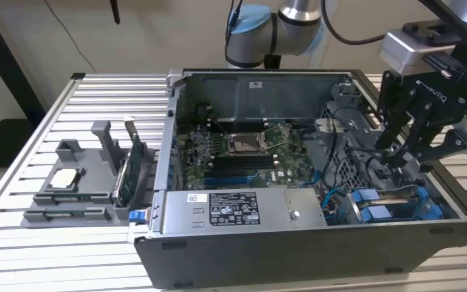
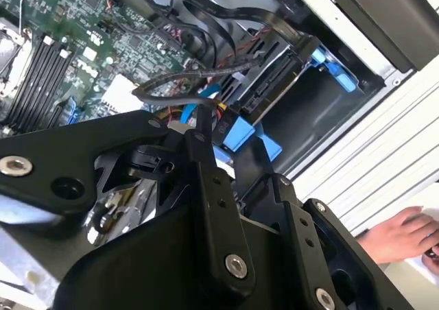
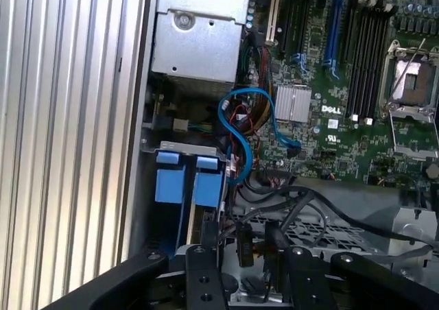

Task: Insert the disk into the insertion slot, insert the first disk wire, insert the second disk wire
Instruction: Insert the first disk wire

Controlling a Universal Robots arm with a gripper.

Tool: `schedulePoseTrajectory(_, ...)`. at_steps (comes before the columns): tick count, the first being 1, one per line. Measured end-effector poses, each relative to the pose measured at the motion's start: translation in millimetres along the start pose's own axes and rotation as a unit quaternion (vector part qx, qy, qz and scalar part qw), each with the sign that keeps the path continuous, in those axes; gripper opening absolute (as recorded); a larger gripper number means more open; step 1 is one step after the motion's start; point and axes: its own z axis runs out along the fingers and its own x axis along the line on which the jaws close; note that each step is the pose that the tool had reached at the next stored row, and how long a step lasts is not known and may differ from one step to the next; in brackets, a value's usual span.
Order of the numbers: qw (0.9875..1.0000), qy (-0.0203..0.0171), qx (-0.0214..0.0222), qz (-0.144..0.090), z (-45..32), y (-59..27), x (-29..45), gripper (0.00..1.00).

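**Gripper lowered beside drive bay; disk appears seated**

The disk [image 1: 389, 205], in its blue frame, lies inside the slot [image 3: 184, 148] at the case corner toward the exterior view's right, so the seating step reads as done. The gripper [image 1: 402, 159] hangs tip-down inside the case [image 1: 242, 255], just beside the bay's inner end, among loose black wires [image 2: 171, 84]. In my judgement that stance suits work on a disk wire. The jaws are part open; whether they grip a wire cannot be determined. A person's hand [image 2: 405, 236] rests outside the case, apart from the work.
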Motion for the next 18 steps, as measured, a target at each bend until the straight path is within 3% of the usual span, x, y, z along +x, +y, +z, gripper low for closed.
schedulePoseTrajectory(5,0.9997,-0.0083,0.0073,-0.023,0.8,0.0,0.0,0.41)
schedulePoseTrajectory(10,0.9994,-0.01,0.0122,-0.03,1.3,0.1,0.6,0.41)
schedulePoseTrajectory(18,0.9994,-0.0098,0.0138,-0.03,1.6,0.1,0.7,0.41)
